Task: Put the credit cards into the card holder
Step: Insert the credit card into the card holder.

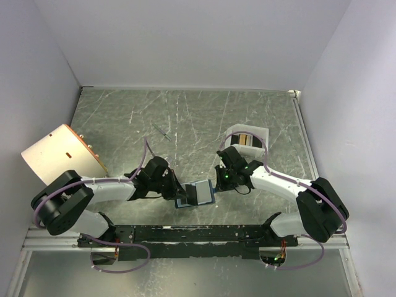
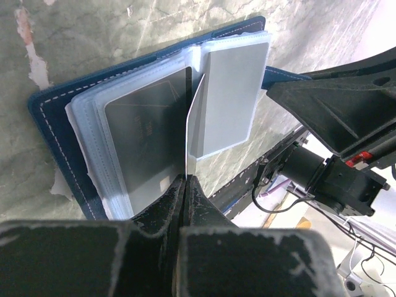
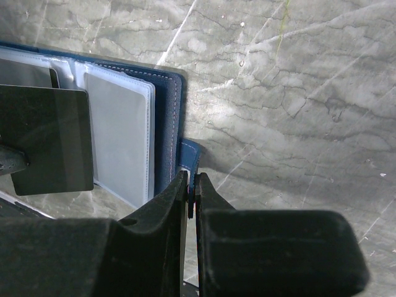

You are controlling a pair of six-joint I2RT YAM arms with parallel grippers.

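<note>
Open blue card holder (image 3: 164, 124); dark card (image 3: 52, 139) upright, perhaps touching its sleeves.

Left claw (image 2: 185, 180) pinched closed; right claw (image 3: 192, 181) likewise, facing it.

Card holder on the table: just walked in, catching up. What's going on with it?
The dark blue card holder lies open on the table. The left gripper pinches a dark credit card on edge over its clear pockets, not yet slid in. The right gripper is shut on the holder's snap tab, apparently steadying it.
</note>
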